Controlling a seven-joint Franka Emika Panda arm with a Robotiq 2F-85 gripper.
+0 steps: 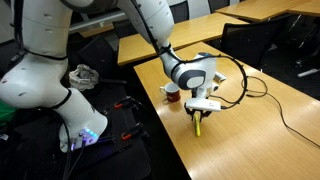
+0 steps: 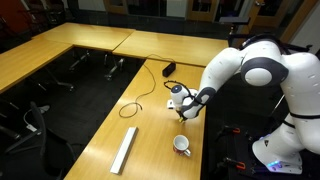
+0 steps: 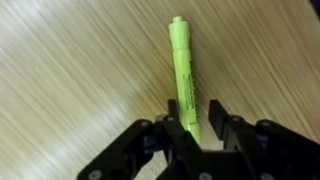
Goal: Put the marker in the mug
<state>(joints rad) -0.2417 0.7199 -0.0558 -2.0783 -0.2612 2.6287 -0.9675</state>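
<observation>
Slip risk, we'd say: gripper (image 3: pixel 195 116) is closing on only one end of the yellow marker (image 3: pixel 181 60), above the wooden table (image 3: pixel 60 70), so it could pivot or drop, or catch the rim of the mug (image 2: pixel 182 146) nearby.

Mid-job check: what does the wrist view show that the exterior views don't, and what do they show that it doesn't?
Wrist view only: a close look at the end effector closing around the marker near its lower end. Exterior views only: the mug on the table and the black cable in both exterior views; the grey bar in an exterior view. Shared: the marker at the end effector, over wood.
</observation>
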